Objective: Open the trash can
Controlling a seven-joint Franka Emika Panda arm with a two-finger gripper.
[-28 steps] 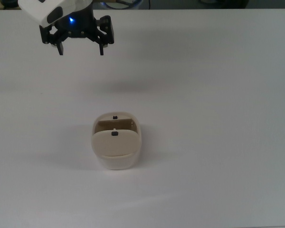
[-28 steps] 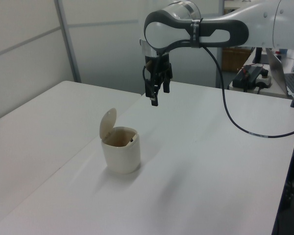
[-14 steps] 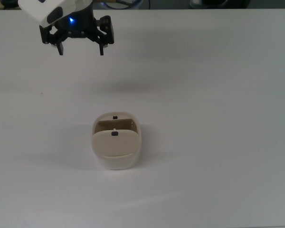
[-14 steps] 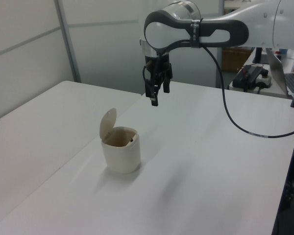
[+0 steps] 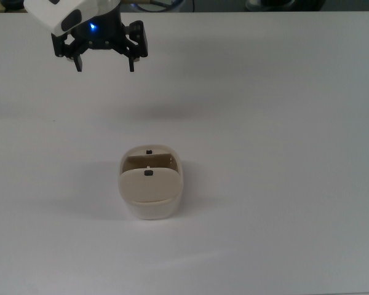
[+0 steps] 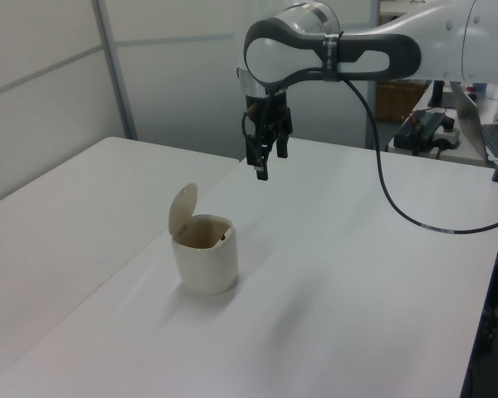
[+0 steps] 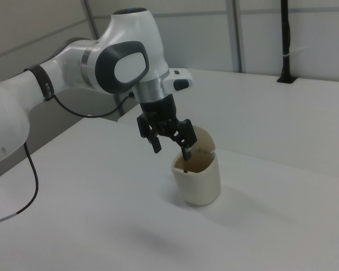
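One small cream-beige plastic trash can (image 5: 150, 182) mid-surface, lid up; probably light, smooth, tippy: press black button, not walls. Pincer (image 5: 104, 63) spread, empty, near far edge.

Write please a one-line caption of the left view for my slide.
Robot hand hangs open above the white table, apart from the cream trash can, whose lid stands raised.

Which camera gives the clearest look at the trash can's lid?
The left view: the lid stands upright in profile behind the trash can. The top view foreshortens the lid over the opening. In the right view the gripper overlaps it.
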